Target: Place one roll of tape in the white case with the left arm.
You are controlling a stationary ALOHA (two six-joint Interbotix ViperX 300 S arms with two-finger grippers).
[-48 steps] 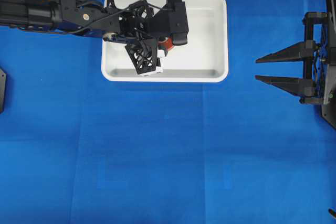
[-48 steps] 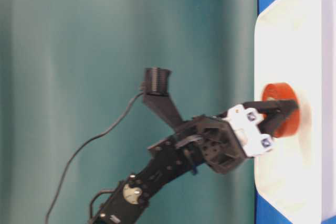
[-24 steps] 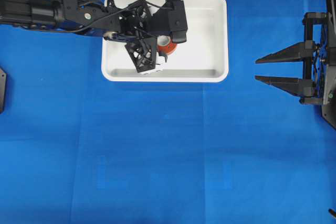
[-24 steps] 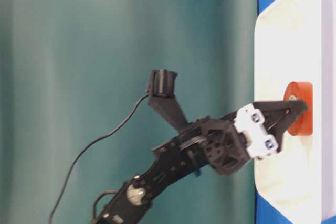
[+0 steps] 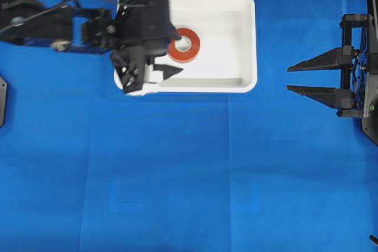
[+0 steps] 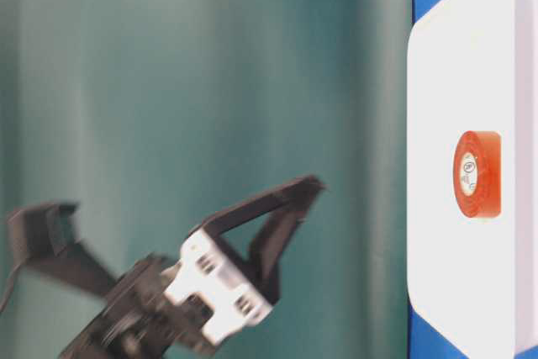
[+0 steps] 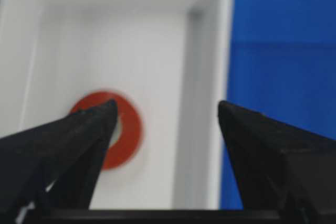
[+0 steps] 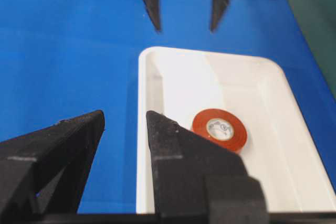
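The orange-red roll of tape (image 5: 183,45) lies flat on the floor of the white case (image 5: 236,81), left of its middle. Nothing touches it. My left gripper (image 5: 150,66) hovers open and blurred over the case's left end, lifted well clear of the floor in the table-level view (image 6: 290,208). In the left wrist view its jaws (image 7: 167,106) stand wide with nothing between them, and the roll of tape (image 7: 128,135) is below, partly behind the left finger. My right gripper (image 5: 289,78) is open and empty, far right of the case.
Blue cloth covers the table around the case. The right wrist view shows the roll of tape (image 8: 219,128) in the case (image 8: 262,93) and the left gripper (image 8: 185,28) beyond its far end. A green curtain hangs behind.
The left gripper opened and let go of the roll of tape, then rose and pulled back to the left. The tape now lies flat in the case. The right arm stayed still.
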